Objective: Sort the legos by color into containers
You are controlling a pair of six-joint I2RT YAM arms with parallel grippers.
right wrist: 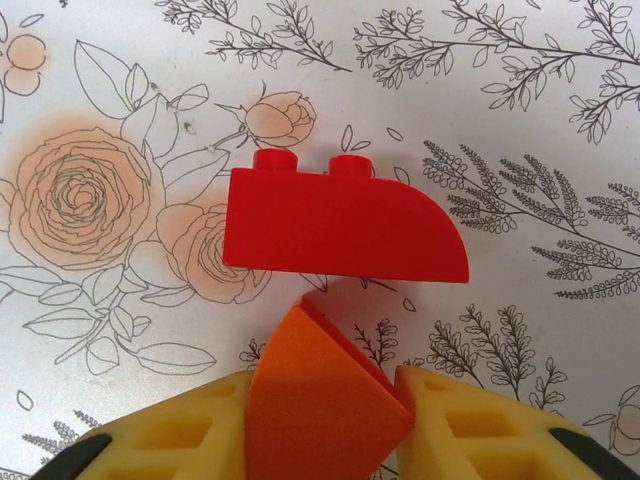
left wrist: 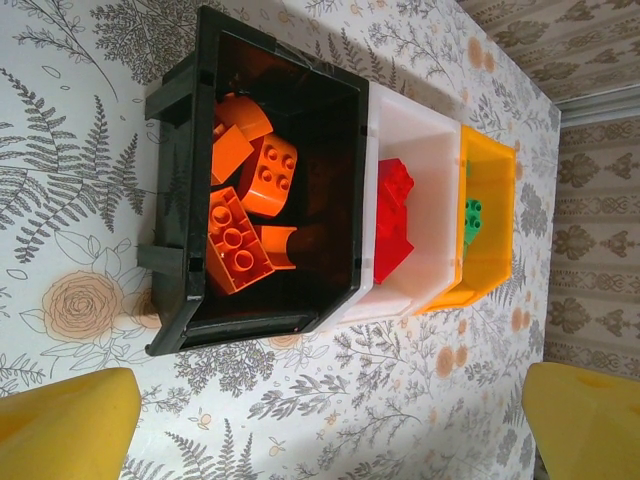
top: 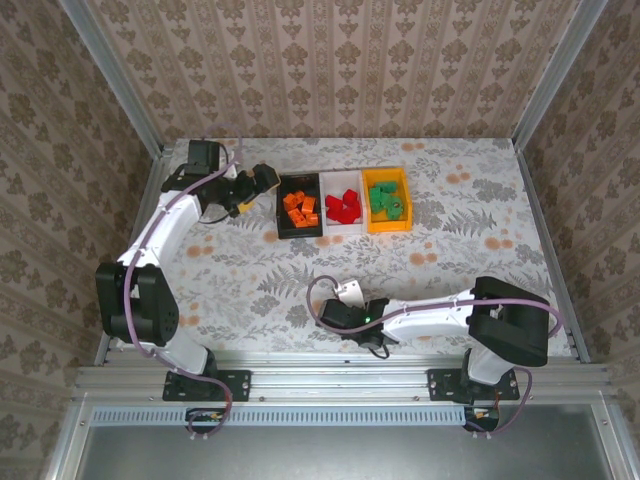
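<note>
My right gripper (right wrist: 322, 385) pinches an orange brick (right wrist: 310, 425). Just past its fingertips (right wrist: 445, 405) a red brick (right wrist: 340, 225) lies on its side, long axis crosswise to them, studs pointing away, rounded end rightward.

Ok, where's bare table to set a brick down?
Bare floral table right of the orange-yellow plastic bin, and between the bins and the right tool. Crowded: left tool beside the black plastic bin; a red curved brick lies by the right tool's held orange brick.
</note>
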